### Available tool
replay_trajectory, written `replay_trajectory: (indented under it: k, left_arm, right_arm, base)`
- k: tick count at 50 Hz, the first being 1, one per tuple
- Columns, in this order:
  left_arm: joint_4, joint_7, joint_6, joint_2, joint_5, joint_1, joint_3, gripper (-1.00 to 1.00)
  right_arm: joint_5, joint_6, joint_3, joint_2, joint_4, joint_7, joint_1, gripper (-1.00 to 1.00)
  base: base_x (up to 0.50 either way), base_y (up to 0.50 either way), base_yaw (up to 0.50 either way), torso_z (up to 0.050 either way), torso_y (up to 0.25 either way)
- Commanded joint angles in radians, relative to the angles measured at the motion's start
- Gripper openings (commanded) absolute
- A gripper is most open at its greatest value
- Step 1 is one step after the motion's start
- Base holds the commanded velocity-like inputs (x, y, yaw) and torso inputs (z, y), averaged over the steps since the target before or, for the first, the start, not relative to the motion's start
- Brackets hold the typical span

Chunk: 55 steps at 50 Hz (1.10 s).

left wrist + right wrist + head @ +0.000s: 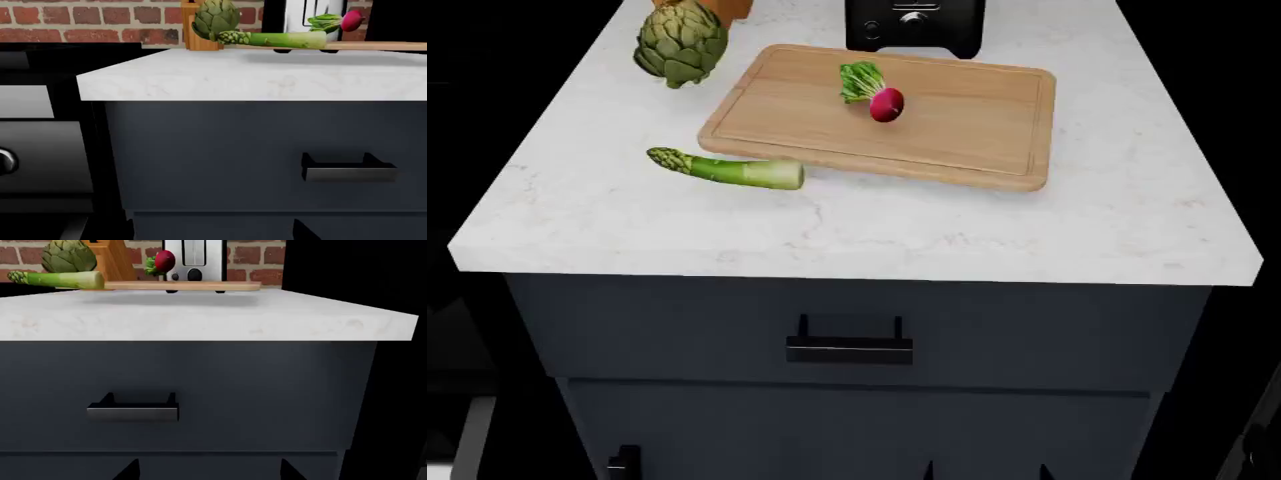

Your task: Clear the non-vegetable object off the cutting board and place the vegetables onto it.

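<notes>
The cutting board point(961, 125) lies on the white counter, and the small red radish point(885, 103), the non-vegetable object, rests on it with its leaves toward the back. The green artichoke point(681, 45) stands off the board's far left corner. The asparagus stalk point(727, 169) lies on the counter just before the board's left front corner. Both grippers hang low in front of the cabinet, well below the counter top. My left gripper point(215, 227) and right gripper point(210, 469) are open and hold nothing.
A black toaster point(914, 25) stands behind the board, and a wooden knife block point(193, 30) stands behind the artichoke against the brick wall. The dark cabinet front has a drawer handle point(849, 345) between my two grippers. An oven front point(40, 150) is left of the cabinet.
</notes>
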Motion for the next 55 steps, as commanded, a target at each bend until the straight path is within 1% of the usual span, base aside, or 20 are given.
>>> replay_trajectory:
  k: [1,9,13,21,22,23,24,25,26,28,32,41,42,43,44,48,51,53,54,55]
  left_arm:
    - [0.004,-0.014,-0.003,-0.012,-0.012,0.001,0.014,1.0]
    - [0.006,-0.05,-0.004,-0.039,-0.046,0.0,0.036,1.0]
    - [-0.002,-0.075,0.018,-0.047,-0.034,0.001,0.047,1.0]
    - [0.034,-0.083,0.005,-0.063,-0.067,0.01,0.055,1.0]
    - [0.032,-0.115,0.014,-0.065,-0.026,0.011,0.061,1.0]
    - [0.054,-0.098,0.017,-0.069,-0.045,0.02,0.065,1.0]
    - [0.069,-0.097,-0.011,-0.075,-0.039,0.02,0.072,1.0]
    - [0.076,-0.094,-0.02,-0.078,-0.048,0.017,0.071,1.0]
    - [0.097,-0.102,-0.103,-0.072,-0.083,-0.003,0.051,1.0]
    - [0.139,-0.121,-0.119,-0.075,-0.067,-0.011,0.055,1.0]
    - [0.286,-0.141,-0.284,-0.079,-0.099,-0.058,0.049,1.0]
    - [0.43,-0.173,-0.498,-0.103,-0.153,-0.139,0.02,1.0]
    - [0.44,-0.178,-0.514,-0.105,-0.155,-0.148,0.018,1.0]
    - [0.446,-0.186,-0.53,-0.105,-0.156,-0.16,0.014,1.0]
    - [0.474,-0.185,-0.577,-0.109,-0.172,-0.177,0.01,1.0]
    - [0.534,-0.199,-0.679,-0.118,-0.204,-0.24,-0.01,1.0]
    - [0.548,-0.208,-0.719,-0.125,-0.215,-0.281,-0.023,1.0]
    - [0.567,-0.206,-0.762,-0.137,-0.23,-0.323,-0.031,1.0]
    - [0.578,-0.214,-0.743,-0.155,-0.197,-0.341,-0.005,1.0]
    - [0.589,-0.217,-0.778,-0.154,-0.21,-0.362,-0.013,1.0]
  right_arm:
    - [0.022,-0.001,-0.028,0.022,-0.001,0.028,-0.001,1.0]
    - [0.059,0.007,-0.045,0.041,-0.002,0.053,0.003,1.0]
    - [0.077,0.009,-0.048,0.049,0.008,0.06,0.005,1.0]
    - [0.075,0.041,-0.061,0.06,-0.02,0.099,0.0,1.0]
    - [0.062,0.067,-0.062,0.061,-0.038,0.117,0.0,1.0]
    - [0.059,0.134,-0.069,0.063,-0.06,0.124,0.009,1.0]
    - [0.209,0.11,-0.039,0.055,-0.071,0.013,-0.001,1.0]
    - [0.061,0.166,-0.099,0.082,-0.096,0.092,0.003,1.0]
    - [0.024,0.208,-0.131,0.089,-0.148,0.099,0.002,1.0]
    - [-0.009,0.271,-0.15,0.095,-0.204,0.116,0.009,1.0]
    - [0.0,0.443,-0.15,0.099,-0.351,0.116,0.042,1.0]
    - [0.014,0.713,-0.148,0.121,-0.568,0.109,0.105,1.0]
    - [0.014,0.789,-0.151,0.126,-0.579,0.106,0.128,1.0]
    - [0.026,0.782,-0.145,0.125,-0.588,0.098,0.132,1.0]
    - [0.026,0.838,-0.148,0.131,-0.603,0.095,0.155,1.0]
    - [0.045,0.997,-0.136,0.145,-0.69,0.075,0.237,1.0]
    - [0.067,1.047,-0.106,0.147,-0.701,0.059,0.272,1.0]
    - [0.083,1.127,-0.089,0.152,-0.727,0.045,0.323,1.0]
    - [0.087,1.173,-0.083,0.16,-0.735,0.041,0.355,1.0]
    - [0.09,1.209,-0.077,0.166,-0.749,0.037,0.381,1.0]
  base:
    - [0.0,0.0,0.0,0.0,0.0]
    - [0.0,0.0,0.0,0.0,0.0]
    - [0.0,0.0,0.0,0.0,0.0]
    - [0.0,0.0,0.0,0.0,0.0]
    - [0.0,0.0,0.0,0.0,0.0]
    - [0.0,0.0,0.0,0.0,0.0]
    - [0.0,0.0,0.0,0.0,0.0]
    - [0.0,0.0,0.0,0.0,0.0]
    - [0.0,0.0,0.0,0.0,0.0]
    - [0.0,0.0,0.0,0.0,0.0]
    - [0.0,0.0,0.0,0.0,0.0]
    - [0.0,0.0,0.0,0.0,0.0]
    - [0.0,0.0,0.0,0.0,0.0]
    - [0.0,0.0,0.0,0.0,0.0]
    - [0.0,0.0,0.0,0.0,0.0]
    - [0.0,0.0,0.0,0.0,0.0]
    - [0.0,0.0,0.0,0.0,0.0]
    - [0.0,0.0,0.0,0.0,0.0]
    - [0.0,0.0,0.0,0.0,0.0]
    - [0.0,0.0,0.0,0.0,0.0]
